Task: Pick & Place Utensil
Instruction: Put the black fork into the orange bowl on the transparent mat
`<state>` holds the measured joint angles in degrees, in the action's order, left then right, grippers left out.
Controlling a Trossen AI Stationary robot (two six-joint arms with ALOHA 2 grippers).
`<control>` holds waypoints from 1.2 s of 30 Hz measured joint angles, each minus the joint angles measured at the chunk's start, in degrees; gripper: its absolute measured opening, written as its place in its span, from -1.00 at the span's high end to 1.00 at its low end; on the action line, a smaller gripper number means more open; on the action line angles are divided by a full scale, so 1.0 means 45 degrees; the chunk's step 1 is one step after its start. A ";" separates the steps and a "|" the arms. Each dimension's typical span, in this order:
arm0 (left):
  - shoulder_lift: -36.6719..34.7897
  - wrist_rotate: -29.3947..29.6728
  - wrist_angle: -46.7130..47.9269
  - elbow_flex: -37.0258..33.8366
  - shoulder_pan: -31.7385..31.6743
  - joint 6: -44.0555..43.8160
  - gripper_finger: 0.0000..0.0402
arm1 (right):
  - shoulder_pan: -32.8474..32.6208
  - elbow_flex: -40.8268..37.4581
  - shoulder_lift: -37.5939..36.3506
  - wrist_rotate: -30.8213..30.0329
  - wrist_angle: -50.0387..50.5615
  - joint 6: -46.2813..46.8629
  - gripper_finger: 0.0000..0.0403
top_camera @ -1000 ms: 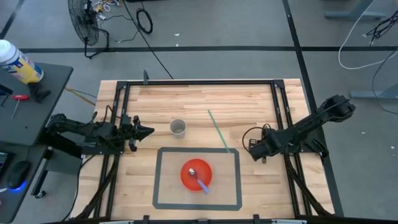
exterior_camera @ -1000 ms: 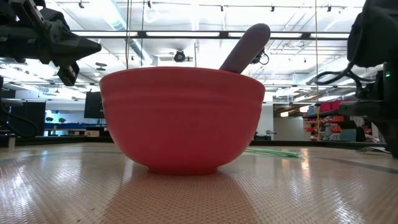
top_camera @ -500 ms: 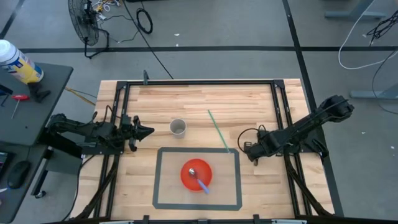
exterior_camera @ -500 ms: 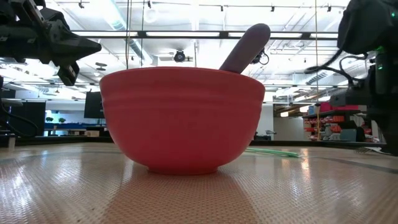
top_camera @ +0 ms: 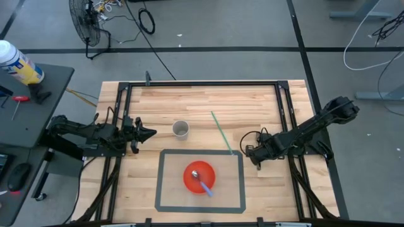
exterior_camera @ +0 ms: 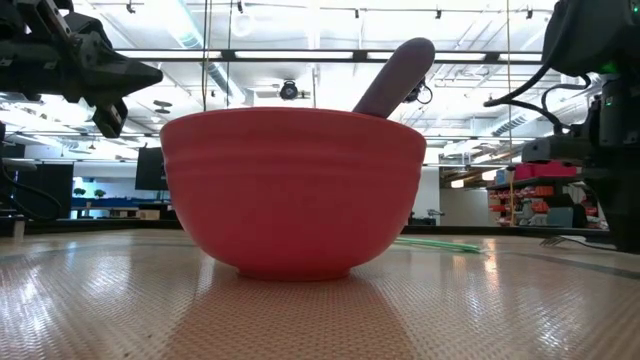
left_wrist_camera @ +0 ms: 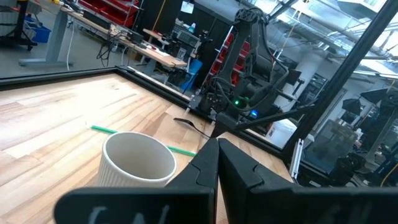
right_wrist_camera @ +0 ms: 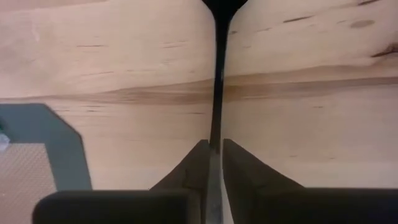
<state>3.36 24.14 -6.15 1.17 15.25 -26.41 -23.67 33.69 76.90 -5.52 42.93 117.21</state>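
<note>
A black utensil (left_wrist_camera: 188, 124) sticks out of my right gripper (top_camera: 248, 151), which is still part open around it by the right edge of the grey-bordered mat (top_camera: 160, 183). The red bowl (top_camera: 199, 176) stands on the mat, and a purple spoon (top_camera: 205, 186) leans inside it with its handle (exterior_camera: 392, 78) over the rim. A white cup (top_camera: 181, 129) stands on the wood beyond the mat. My left gripper (top_camera: 150, 132) is shut on nothing and hovers left of the cup (left_wrist_camera: 138, 163). My right gripper (right_wrist_camera: 214, 144) has the black utensil's thin handle (right_wrist_camera: 217, 118) between its two fingers. The fingers lie along the handle. The wider head (right_wrist_camera: 222, 7) points away from the fingers, toward the table's far edge. The utensil is about level, on the wood.
A green straw (top_camera: 221, 133) lies slanting on the wood between the cup and my right gripper. Black frame rails (top_camera: 285, 113) run along the table's sides. Bare wood lies toward the far edge (top_camera: 202, 94).
My right gripper has moved a little toward the table's left, nearer the mat's right edge, closing in around the black utensil. Its fingers have closed partway.
</note>
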 joint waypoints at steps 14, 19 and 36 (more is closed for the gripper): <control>0.0000 0.0000 0.0000 0.0000 0.0000 -0.0010 0.93 | 0.1778 -0.0409 0.0000 -0.1218 0.0662 -0.1044 0.56; 0.0000 0.0000 0.0000 0.0000 0.0000 0.0004 0.93 | 0.2165 -0.0713 -0.0044 -0.1189 0.0321 -0.1386 0.59; 0.0000 0.0005 0.0000 0.0000 0.0000 -0.0005 0.93 | 0.2218 -0.0742 -0.0019 -0.1463 0.0329 -0.1673 0.83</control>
<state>3.36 24.16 -6.15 1.17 15.25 -26.44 -13.69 30.35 76.82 -12.10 44.41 109.68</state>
